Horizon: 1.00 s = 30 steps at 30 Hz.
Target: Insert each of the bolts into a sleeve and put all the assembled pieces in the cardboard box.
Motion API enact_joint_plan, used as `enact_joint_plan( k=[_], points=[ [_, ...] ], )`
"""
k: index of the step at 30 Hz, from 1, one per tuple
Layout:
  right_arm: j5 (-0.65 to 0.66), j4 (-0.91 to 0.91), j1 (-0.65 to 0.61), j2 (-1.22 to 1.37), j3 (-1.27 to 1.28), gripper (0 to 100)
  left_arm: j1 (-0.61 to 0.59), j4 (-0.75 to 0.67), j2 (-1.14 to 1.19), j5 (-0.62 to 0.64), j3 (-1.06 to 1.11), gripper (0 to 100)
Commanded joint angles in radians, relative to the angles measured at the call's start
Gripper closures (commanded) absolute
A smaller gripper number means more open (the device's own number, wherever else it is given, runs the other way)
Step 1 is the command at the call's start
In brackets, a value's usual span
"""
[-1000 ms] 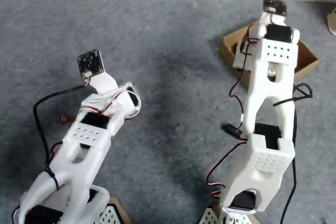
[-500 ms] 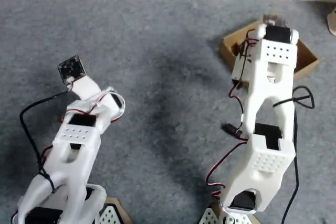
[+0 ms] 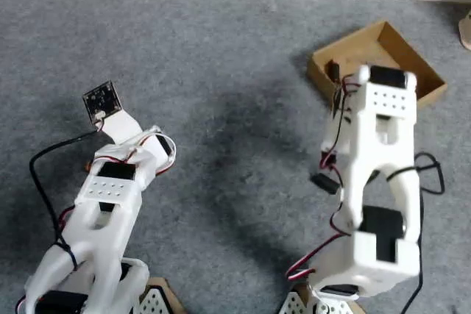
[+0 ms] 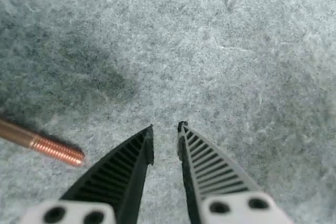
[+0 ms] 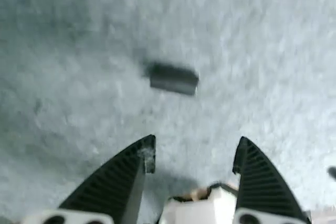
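left gripper [image 4: 165, 129] barely open, empty, bolt [image 4: 42, 145] lying off to its side; right gripper [image 5: 194, 156] wide open, empty, sleeve [image 5: 174, 79] ahead; risk: descending off-line nudges the bolt and it rolls away.

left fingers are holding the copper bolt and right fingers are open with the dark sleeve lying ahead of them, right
No: the left wrist view shows the copper bolt lying on the mat beside the left fingers, not held. The right fingers are open with the dark sleeve ahead.
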Motion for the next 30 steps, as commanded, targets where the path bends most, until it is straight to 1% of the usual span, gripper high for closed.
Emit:
enact_joint_plan(
  k=[1,4,9,20,27,30],
  points=[
    [-0.009,0.015,0.002,-0.087,0.039,78.3,-0.004,0.003,-0.030,0.008,-0.005,92],
    [-0.011,0.015,-0.004,-0.087,0.061,78.3,-0.004,0.003,-0.030,0.008,-0.005,92],
    [-0.011,0.013,-0.024,-0.051,0.173,78.3,-0.005,0.000,-0.036,0.005,-0.005,92],
    [0.006,0.013,-0.117,0.081,0.189,78.3,-0.005,-0.002,-0.038,0.003,-0.013,92],
    [0.287,0.013,-0.114,0.099,0.188,78.3,-0.005,-0.003,-0.038,0.002,-0.013,92],
    [0.430,-0.035,-0.084,0.099,0.189,78.3,-0.005,-0.003,-0.038,0.002,-0.015,92]
  ],
)
